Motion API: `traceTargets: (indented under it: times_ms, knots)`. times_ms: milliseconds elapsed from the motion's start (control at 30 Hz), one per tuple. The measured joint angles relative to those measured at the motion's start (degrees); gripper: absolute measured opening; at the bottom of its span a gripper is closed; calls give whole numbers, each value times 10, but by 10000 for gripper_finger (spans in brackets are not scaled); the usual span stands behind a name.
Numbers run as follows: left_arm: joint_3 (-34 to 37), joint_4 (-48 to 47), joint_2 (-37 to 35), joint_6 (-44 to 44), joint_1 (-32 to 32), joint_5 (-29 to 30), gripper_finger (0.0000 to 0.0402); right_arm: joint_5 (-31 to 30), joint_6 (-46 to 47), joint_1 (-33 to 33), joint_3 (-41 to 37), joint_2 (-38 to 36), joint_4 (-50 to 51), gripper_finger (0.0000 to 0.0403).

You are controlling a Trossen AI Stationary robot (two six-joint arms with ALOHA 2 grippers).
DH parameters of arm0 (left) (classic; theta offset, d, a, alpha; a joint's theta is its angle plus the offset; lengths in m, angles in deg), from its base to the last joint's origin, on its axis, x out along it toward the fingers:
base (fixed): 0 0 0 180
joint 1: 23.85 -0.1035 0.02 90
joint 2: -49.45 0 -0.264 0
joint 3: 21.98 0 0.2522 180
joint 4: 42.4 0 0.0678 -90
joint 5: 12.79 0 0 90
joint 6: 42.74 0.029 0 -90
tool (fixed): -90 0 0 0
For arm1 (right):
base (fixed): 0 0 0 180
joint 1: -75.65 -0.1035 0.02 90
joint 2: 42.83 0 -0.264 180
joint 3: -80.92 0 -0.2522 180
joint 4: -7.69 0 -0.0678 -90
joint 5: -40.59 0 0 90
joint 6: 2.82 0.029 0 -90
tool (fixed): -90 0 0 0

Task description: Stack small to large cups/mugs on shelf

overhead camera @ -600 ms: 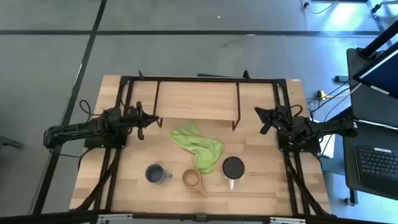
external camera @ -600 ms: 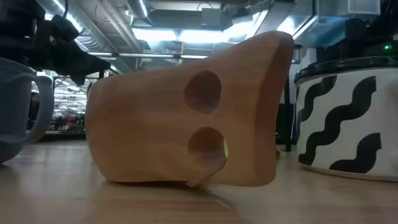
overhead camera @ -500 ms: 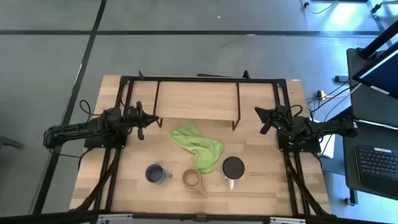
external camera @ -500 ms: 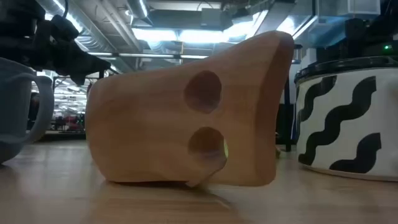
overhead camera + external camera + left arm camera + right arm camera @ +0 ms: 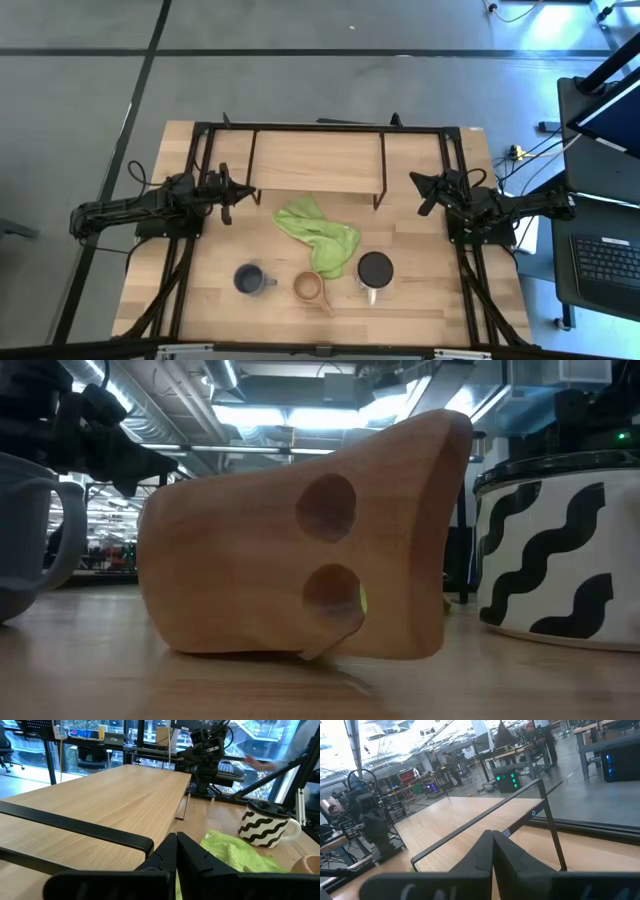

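While both arms wait, left gripper (image 5: 226, 193) and right gripper (image 5: 428, 192) pinched closed and empty, stacking appears unstarted. Shelf (image 5: 315, 160) upper centre; grey-blue mug (image 5: 250, 279), wooden cup (image 5: 309, 288), black-and-white mug (image 5: 374, 272) lower centre. Likely next: reach down, open, grasp one.

Two arms, matte black, slender jointed links. Left gripper (image 5: 226, 193) and right gripper (image 5: 424, 193): black, tapered fingers. Black cables trailing.
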Motion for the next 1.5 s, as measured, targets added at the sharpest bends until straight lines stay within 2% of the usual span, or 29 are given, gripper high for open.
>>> traceTargets:
  times_ms: [1033, 1133, 1233, 1400, 1500]
  knots:
    - [0, 0, 0, 0, 0, 0, 0, 1, 9, 0, 0, 0, -21, 8]
    - [0, 0, 0, 0, 0, 0, 0, 28, 66, 0, 0, 0, -58, 8]
    - [0, 0, 0, 0, 0, 0, 0, 94, 139, 1, 0, 0, -114, 8]
    - [0, 0, 0, 0, 0, 0, 0, 79, 167, 1, 0, 0, -172, 8]
    - [0, 0, 0, 0, 0, 0, 0, 107, 143, 1, 0, 4, -209, 8]
